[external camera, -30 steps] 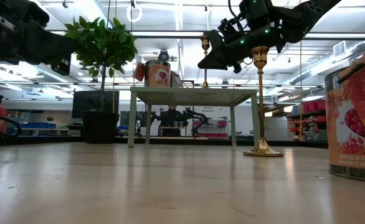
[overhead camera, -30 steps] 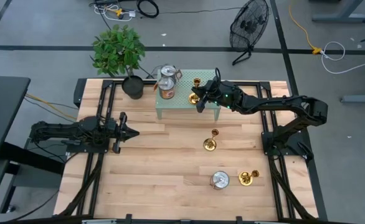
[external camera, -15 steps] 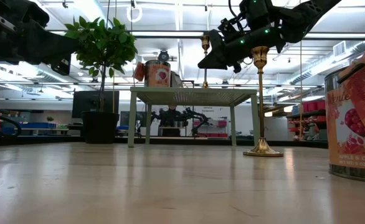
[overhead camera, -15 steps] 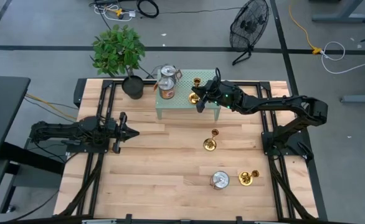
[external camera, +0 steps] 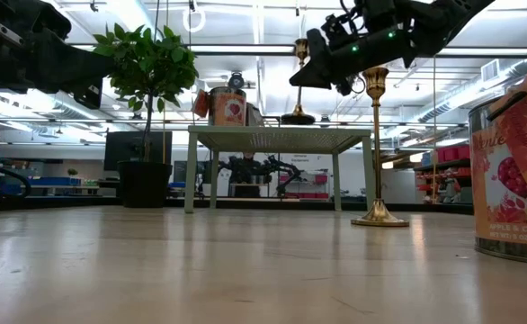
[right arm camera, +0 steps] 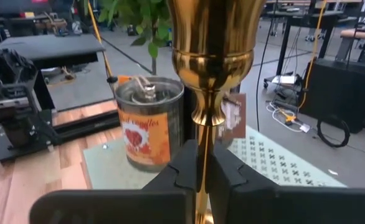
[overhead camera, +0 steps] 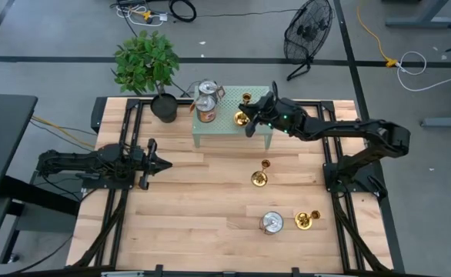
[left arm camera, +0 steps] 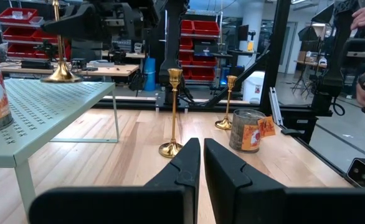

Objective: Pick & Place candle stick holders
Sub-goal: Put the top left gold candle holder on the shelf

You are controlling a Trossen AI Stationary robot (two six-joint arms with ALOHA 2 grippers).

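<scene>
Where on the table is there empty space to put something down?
The bare wood between the left gripper and the middle candle stick holder is free, and so is the near-left stretch of table. It is crowded on the green stand, where tins and the right gripper with its holder sit.

"APPLE & CINN…" on tin's (external camera: 513,171) label, partly legible

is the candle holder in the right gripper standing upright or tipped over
Upright. The candle holder held by the right gripper has its stem vertical, base level just above the green stand.
</scene>
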